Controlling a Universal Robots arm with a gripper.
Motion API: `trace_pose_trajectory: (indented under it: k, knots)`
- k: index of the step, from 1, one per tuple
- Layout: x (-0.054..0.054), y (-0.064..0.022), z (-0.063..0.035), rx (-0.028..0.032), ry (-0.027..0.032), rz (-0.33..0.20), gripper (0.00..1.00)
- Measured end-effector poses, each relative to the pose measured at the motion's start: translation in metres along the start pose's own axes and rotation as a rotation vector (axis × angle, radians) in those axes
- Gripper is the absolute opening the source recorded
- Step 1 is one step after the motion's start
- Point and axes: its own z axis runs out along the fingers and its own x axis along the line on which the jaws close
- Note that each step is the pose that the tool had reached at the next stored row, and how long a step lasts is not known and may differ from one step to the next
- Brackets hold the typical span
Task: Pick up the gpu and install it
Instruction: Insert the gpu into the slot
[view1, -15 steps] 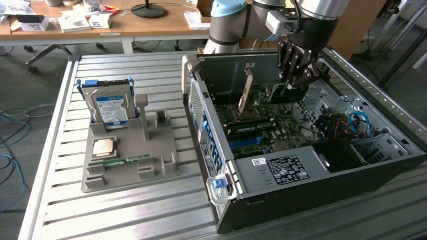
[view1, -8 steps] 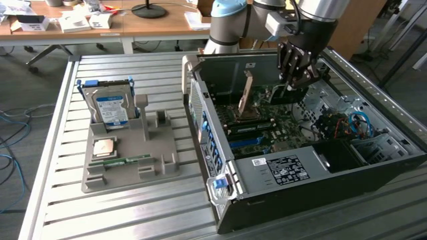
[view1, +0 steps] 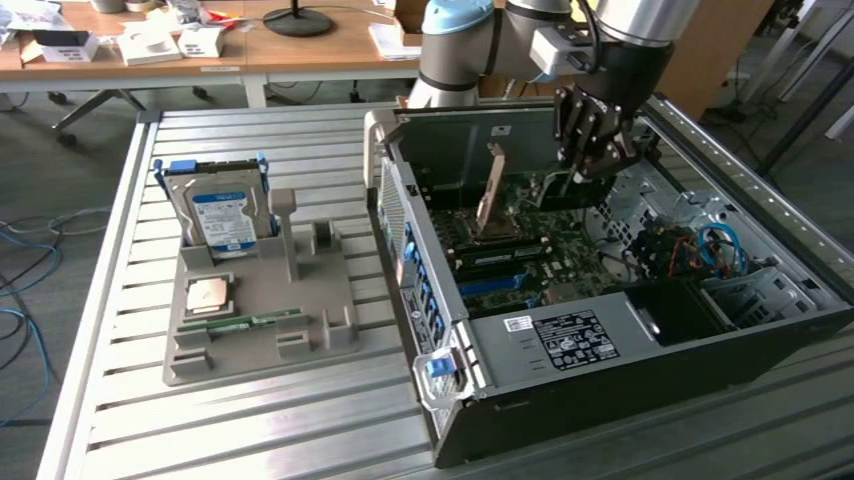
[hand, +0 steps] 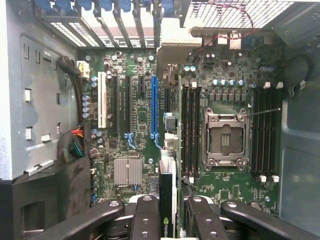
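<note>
My gripper (view1: 589, 168) reaches down into the open computer case (view1: 441, 330) and is shut on the gpu (view1: 554, 192), a dark card hanging below the fingers over the motherboard. In the wrist view the gpu (hand: 168, 185) shows edge-on, clamped between the black fingers (hand: 145, 215), with a green logo on its near edge. It hovers above the motherboard (hand: 125, 145), just beside the long blue slot (hand: 154, 107) and the black memory slots (hand: 189, 130). I cannot tell whether the card's lower edge touches the board.
An open processor socket (hand: 225, 140) sits beyond the memory slots, with a finned heatsink (hand: 127, 171) and cable bundle (hand: 75, 145) near the slots. On the slatted table a grey holder (view1: 267, 330) carries a hard drive (view1: 224, 215), a processor (view1: 207, 293) and a memory stick (view1: 240, 322).
</note>
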Motion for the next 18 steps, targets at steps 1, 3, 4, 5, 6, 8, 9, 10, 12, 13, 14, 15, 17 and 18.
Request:
trace_pose_trajectory:
  k: [1, 3, 4, 5, 6, 8, 9, 10, 12, 13, 14, 15, 17, 18]
  knots:
    - [0.0, 0.0, 0.0003, 0.0, 0.0001, 0.0, 0.26]
    - [0.0, 0.0, 0.0007, 0.0001, 0.0002, 0.0, 0.26]
    - [0.0, 0.0, 0.0009, 0.0, 0.0003, 0.0, 0.26]
    - [0.0, 0.0, 0.0012, 0.0001, 0.0005, 0.0, 0.26]
    - [0.0, 0.0, 0.0015, 0.0001, 0.0007, 0.0, 0.26]
    - [0.0, 0.0, 0.0019, 0.0001, 0.0014, 0.0, 0.26]
    - [0.0, 0.0, 0.0022, 0.0001, 0.0016, 0.0, 0.26]
    - [0.0, 0.0, 0.0024, 0.0001, 0.0019, 0.0, 0.26]
    - [0.0, 0.0, 0.003, 0.0001, 0.0023, 0.0, 0.26]
    - [0.0, 0.0, 0.0033, 0.0001, 0.0026, 0.0, 0.26]
    - [0.0, 0.0, 0.0036, 0.0001, 0.0028, 0.0, 0.26]
    - [0.0, 0.0, 0.0038, 0.0001, 0.0031, 0.0, 0.26]
    - [0.0, 0.0, 0.0043, 0.0001, 0.0033, 0.0, 0.26]
    - [0.0, 0.0, 0.0044, 0.0001, 0.0034, 0.0, 0.26]
